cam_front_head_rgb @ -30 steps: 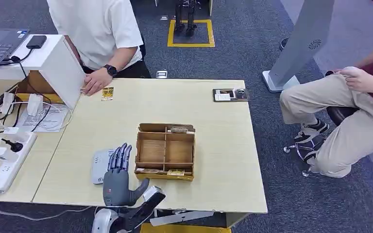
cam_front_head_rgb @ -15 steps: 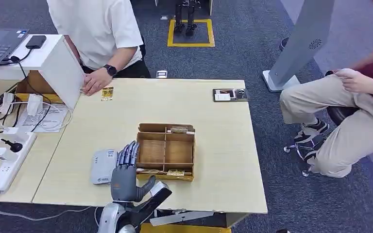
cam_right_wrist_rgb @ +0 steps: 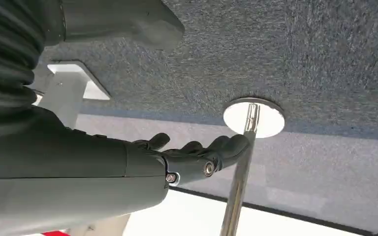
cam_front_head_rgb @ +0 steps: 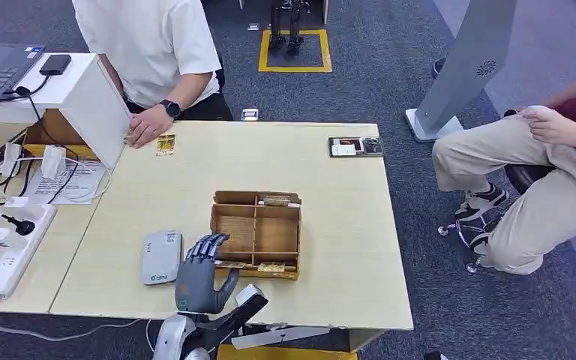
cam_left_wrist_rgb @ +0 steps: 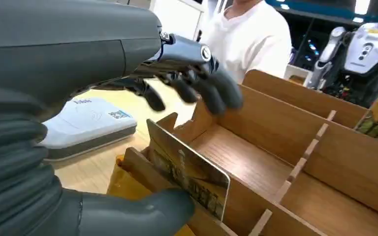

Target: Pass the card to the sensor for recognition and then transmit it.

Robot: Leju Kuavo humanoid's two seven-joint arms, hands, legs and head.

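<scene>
At near edge of tabletop (cam_front_head_rgb: 330, 195), left robot hand (cam_front_head_rgb: 199, 276) at front left corner of wooden box (cam_front_head_rgb: 256, 233), fingers (cam_left_wrist_rgb: 211, 88) curled over front slot, thumb (cam_left_wrist_rgb: 142, 214) pressed low against a card (cam_left_wrist_rgb: 189, 172) standing upright in that slot. Looks like thumb touching card face, fingers apart above it; not yet a closed pinch, so counted as wide, holding nothing. Card upright, leaning on front wall of box, well inside slot. White card reader (cam_front_head_rgb: 160, 256) flat on tabletop just beside box, on left side, near the hand. Right robot hand (cam_right_wrist_rgb: 197, 155) hanging low over grey carpet, fingers loosely curled, nothing in them. Person in white shirt (cam_front_head_rgb: 150, 45) at far side, hand resting by another card (cam_front_head_rgb: 166, 144) on tabletop; second person seated at right.

Step in hand, judged: picking card out of box; sensing and handover not yet begun. Next move calls for: closing fingers down onto card's back face against thumb, lifting straight up clear of slot wall, then short sideways carry over reader, card face flat to it.
</scene>
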